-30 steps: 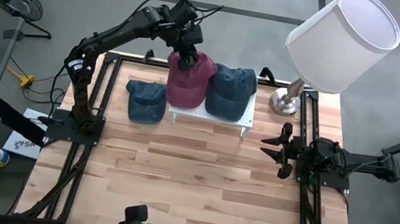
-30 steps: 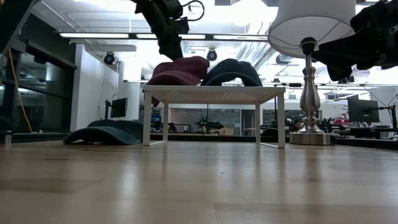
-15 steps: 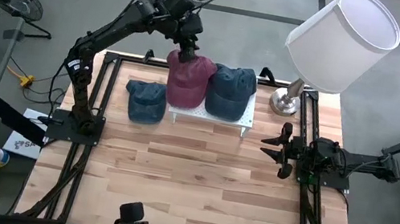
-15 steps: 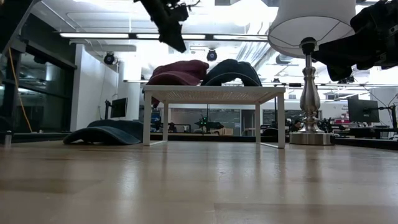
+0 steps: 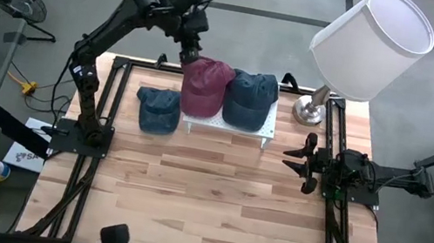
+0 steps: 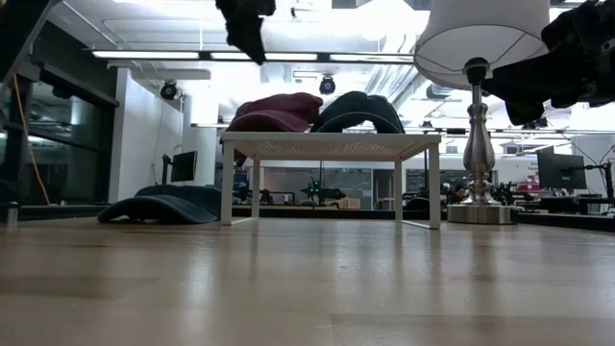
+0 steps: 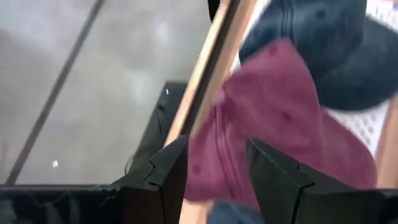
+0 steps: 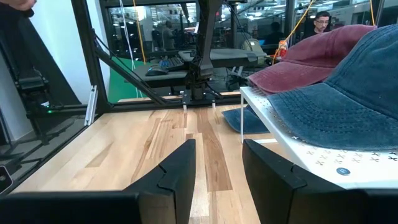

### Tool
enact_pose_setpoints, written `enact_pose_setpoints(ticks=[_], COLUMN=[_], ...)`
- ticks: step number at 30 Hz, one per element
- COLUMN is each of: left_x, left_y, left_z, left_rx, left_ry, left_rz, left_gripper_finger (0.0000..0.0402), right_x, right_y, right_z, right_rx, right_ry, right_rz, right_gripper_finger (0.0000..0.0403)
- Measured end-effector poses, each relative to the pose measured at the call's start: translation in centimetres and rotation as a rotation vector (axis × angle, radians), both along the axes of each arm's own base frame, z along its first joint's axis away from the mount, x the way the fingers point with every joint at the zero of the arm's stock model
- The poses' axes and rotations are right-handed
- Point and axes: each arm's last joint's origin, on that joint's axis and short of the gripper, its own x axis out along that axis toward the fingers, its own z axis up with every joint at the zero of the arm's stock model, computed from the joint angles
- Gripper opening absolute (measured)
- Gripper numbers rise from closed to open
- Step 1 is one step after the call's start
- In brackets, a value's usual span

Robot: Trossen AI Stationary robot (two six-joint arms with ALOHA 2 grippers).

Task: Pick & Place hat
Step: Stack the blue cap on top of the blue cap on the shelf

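A maroon cap (image 5: 205, 84) (image 7: 273, 137) lies crown-up on a white perforated rack (image 5: 267, 131), beside a dark blue cap (image 5: 252, 99). A second blue cap (image 5: 157, 109) rests on the wooden table left of the rack. My left gripper (image 5: 190, 46) (image 7: 214, 149) hangs open in the air above the maroon cap's far edge, touching nothing; the low view shows it well above the caps (image 6: 245, 29). My right gripper (image 5: 300, 162) (image 8: 217, 149) waits open at the table's right side, level, facing the rack.
A silver lamp with a large white shade (image 5: 373, 33) stands at the table's far right corner, its base (image 5: 311, 111) close to the rack. Black frame rails (image 5: 114, 104) run along the table's sides. The near half of the table (image 5: 211, 209) is bare wood.
My left gripper has risen from just over the maroon cap's far part and drawn back toward the table's far left corner. The maroon cap has stayed on the rack.
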Motion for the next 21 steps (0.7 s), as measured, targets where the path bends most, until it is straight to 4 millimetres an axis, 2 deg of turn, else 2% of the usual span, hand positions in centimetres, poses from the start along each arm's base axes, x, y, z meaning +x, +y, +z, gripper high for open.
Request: enact_pose_setpoints(ticks=[7, 17, 21], left_x=[-1.0, -1.5, -2.8], left_y=[-0.8, -0.7, -0.8], left_z=[-0.6, -0.7, 0.2], left_rx=[-0.103, -0.105, -0.118], left_ry=[0.083, 0.105, 0.057], left_rz=[0.062, 0.265, 0.277], left_gripper_finger=[0.0157, 0.0156, 0.0156], right_x=[0.0, 0.0, 0.0], right_y=[0.0, 0.0, 0.0], right_z=[0.0, 0.0, 0.0], right_rx=[0.0, 0.0, 0.0], right_ry=[0.0, 0.0, 0.0], right_rz=[0.0, 0.0, 0.0], right_gripper_finger=[0.0126, 0.0126, 0.0126])
